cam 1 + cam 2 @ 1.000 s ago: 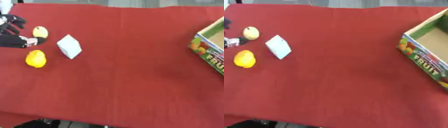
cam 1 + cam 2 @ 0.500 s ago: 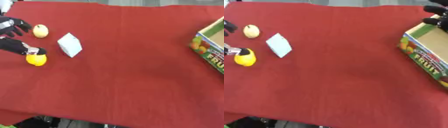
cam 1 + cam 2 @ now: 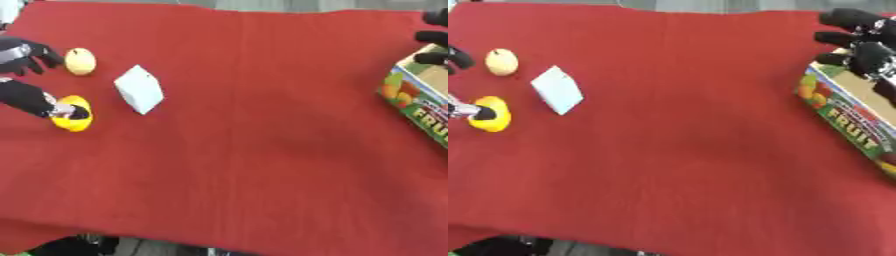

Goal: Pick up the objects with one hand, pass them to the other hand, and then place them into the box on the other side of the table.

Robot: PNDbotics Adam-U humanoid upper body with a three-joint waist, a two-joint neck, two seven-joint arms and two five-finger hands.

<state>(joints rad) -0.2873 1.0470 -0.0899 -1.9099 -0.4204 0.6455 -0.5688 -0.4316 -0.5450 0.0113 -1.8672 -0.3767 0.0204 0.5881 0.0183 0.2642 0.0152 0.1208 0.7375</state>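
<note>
Left eye view: at the left edge, the left hand hovers over the round yellow fruit on the red-covered bench; its fingers are still above it, closure cannot be told. The right hand, fingers relaxed, has appeared above the printed cardboard fruit box. Pickup seems begun.

Box running off right edge; left hand partly cropped at left, covering part of yellow fruit.
</note>
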